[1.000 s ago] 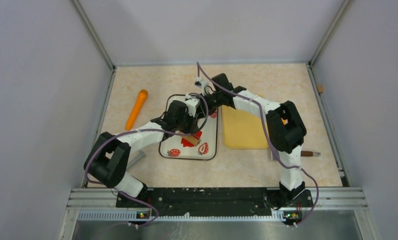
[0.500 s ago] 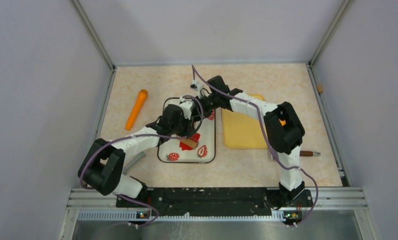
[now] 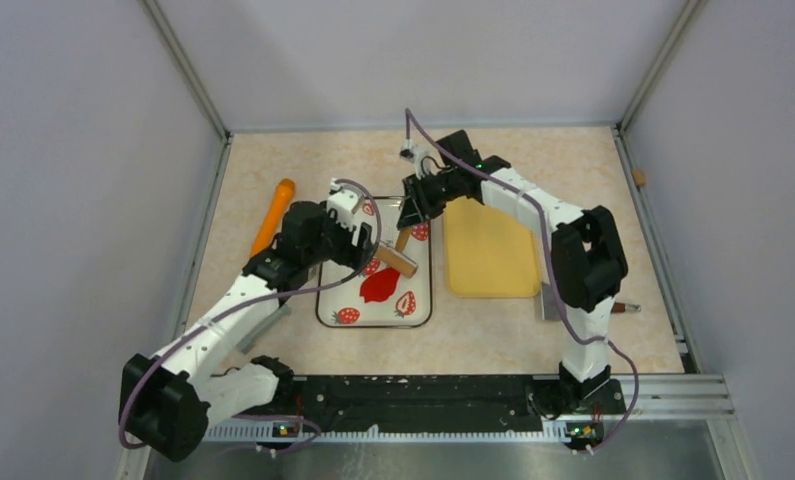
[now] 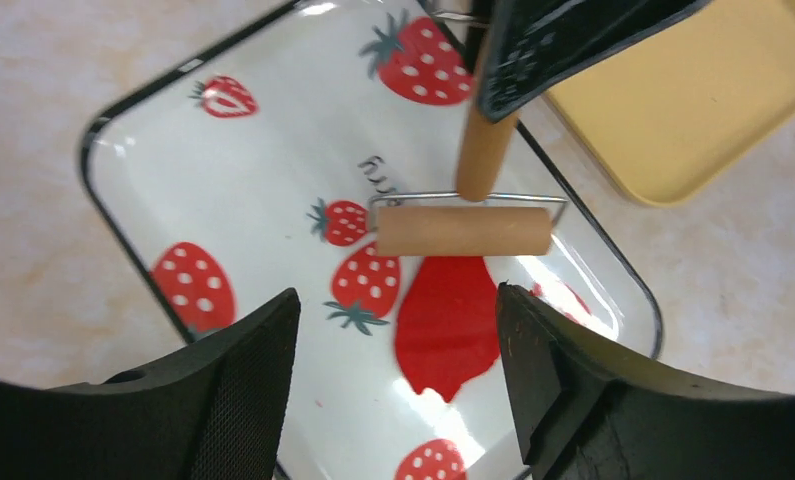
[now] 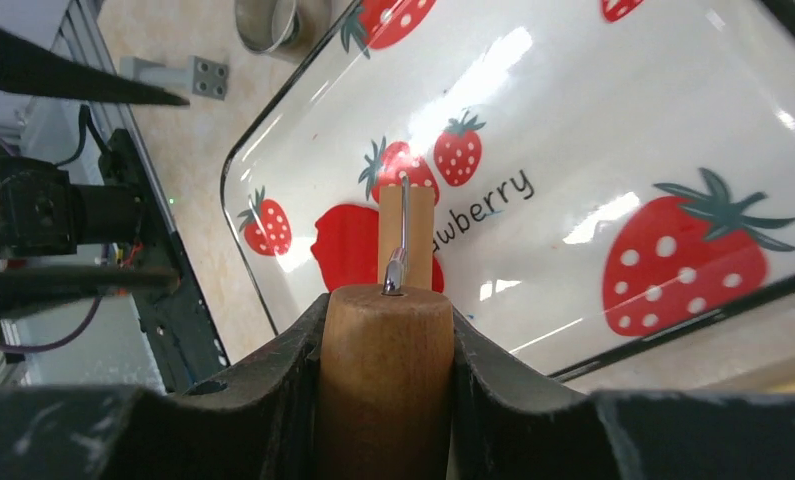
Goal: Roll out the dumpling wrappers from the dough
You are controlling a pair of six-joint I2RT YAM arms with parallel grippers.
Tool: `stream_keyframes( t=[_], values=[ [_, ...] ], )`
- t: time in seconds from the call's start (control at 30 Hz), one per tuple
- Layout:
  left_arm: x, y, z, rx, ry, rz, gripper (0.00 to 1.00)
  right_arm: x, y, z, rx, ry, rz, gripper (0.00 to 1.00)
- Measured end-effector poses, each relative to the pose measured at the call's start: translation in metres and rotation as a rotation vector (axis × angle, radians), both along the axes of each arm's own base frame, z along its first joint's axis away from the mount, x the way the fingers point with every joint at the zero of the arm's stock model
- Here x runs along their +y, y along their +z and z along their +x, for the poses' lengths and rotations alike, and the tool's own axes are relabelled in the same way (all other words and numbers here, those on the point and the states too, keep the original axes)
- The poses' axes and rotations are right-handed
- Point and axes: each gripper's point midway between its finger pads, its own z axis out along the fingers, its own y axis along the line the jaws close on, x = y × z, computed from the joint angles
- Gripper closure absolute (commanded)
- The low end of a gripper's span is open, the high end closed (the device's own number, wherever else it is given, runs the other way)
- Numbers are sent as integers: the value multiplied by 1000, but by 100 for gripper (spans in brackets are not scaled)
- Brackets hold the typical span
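Note:
The dough (image 4: 448, 320) is a flat, ragged red blob lying on the strawberry-print tray (image 4: 273, 180). A wooden roller (image 4: 463, 230) is held just above the dough's far end. My right gripper (image 5: 385, 312) is shut on the roller's wooden handle (image 5: 385, 390), coming in from the far right (image 3: 415, 205). My left gripper (image 4: 395, 305) hovers open over the tray's left side, its fingers apart to the left of the dough (image 3: 378, 285) and touching nothing. No dumpling wrappers are in view.
A yellow board (image 3: 488, 250) lies right of the tray. An orange tool (image 3: 273, 215) lies at the far left. A metal ring cutter (image 5: 266, 22) sits near the tray's left edge. A brown-handled tool (image 3: 618, 307) is at the right edge.
My left gripper has opened and pulled back to the left, off the middle of the tray. The right arm has swung slightly right, still holding the roller over the dough.

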Motion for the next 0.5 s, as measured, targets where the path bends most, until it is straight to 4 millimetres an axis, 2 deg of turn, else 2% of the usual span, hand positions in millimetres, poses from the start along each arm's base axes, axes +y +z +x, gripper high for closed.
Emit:
stream_keyframes(
  t=[0.07, 0.17, 0.23, 0.33, 0.43, 0.5],
  values=[
    [11, 10, 9, -36, 42, 5, 31, -9, 14, 6, -14, -16, 10, 100],
    [34, 1, 38, 12, 173, 46, 42, -22, 36, 11, -54, -41, 27, 100],
    [50, -17, 64, 105, 273, 95, 45, -33, 53, 13, -86, -60, 33, 100],
    [72, -46, 103, 215, 410, 139, 42, -52, 84, 10, -171, -86, 41, 100],
    [99, -75, 114, 298, 510, 179, 44, -75, 109, -3, -240, -109, 36, 100],
    [108, -87, 117, 352, 548, 197, 45, -87, 120, -11, -271, -122, 30, 100]
  ],
)
